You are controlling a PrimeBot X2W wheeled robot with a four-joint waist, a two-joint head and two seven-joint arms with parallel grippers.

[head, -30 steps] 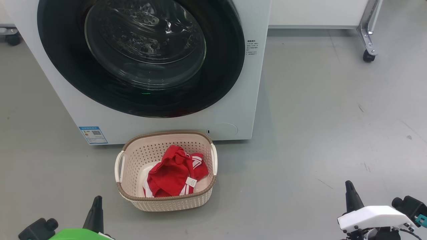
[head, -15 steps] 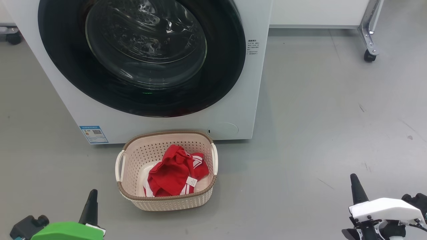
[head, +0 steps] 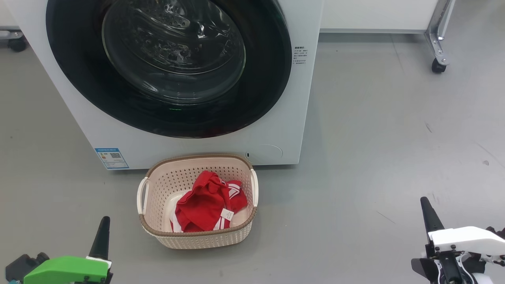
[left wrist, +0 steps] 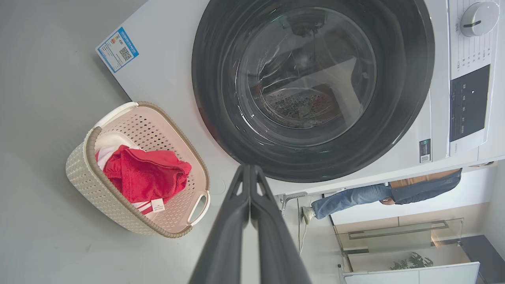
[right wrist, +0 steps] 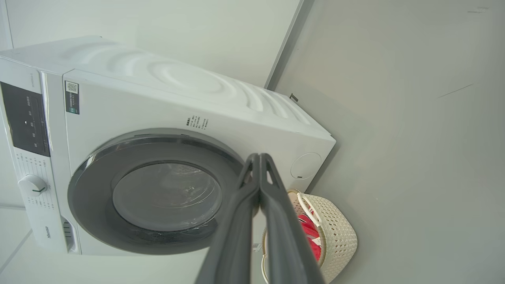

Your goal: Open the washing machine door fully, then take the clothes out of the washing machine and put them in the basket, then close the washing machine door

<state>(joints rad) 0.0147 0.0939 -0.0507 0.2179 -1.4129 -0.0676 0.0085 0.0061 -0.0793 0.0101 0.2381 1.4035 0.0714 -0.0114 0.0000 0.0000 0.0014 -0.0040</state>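
Observation:
The white washing machine [head: 292,110] stands ahead with its round black-rimmed door [head: 169,67] lying flat against the front, shut. In front of it on the floor sits the cream basket [head: 197,234] holding red clothes [head: 205,205] with white stripes. My left gripper [head: 102,228] is low at the bottom left, left of the basket, fingers pressed together and empty. My right gripper [head: 428,211] is at the bottom right, far from the basket, also shut and empty. The left wrist view shows the door [left wrist: 394,118], the basket [left wrist: 94,181] and shut fingers [left wrist: 236,205]. The right wrist view shows the machine [right wrist: 165,90] and shut fingers [right wrist: 272,213].
Grey floor [head: 394,138] spreads wide to the right of the machine. A wheeled metal frame leg [head: 438,59] stands at the back right. A castor [head: 15,43] sits at the far left. A person's legs [left wrist: 355,197] appear beyond the machine in the left wrist view.
Both grippers have drawn back and outward, the left further left, the right further right. Door, basket and clothes have stayed put.

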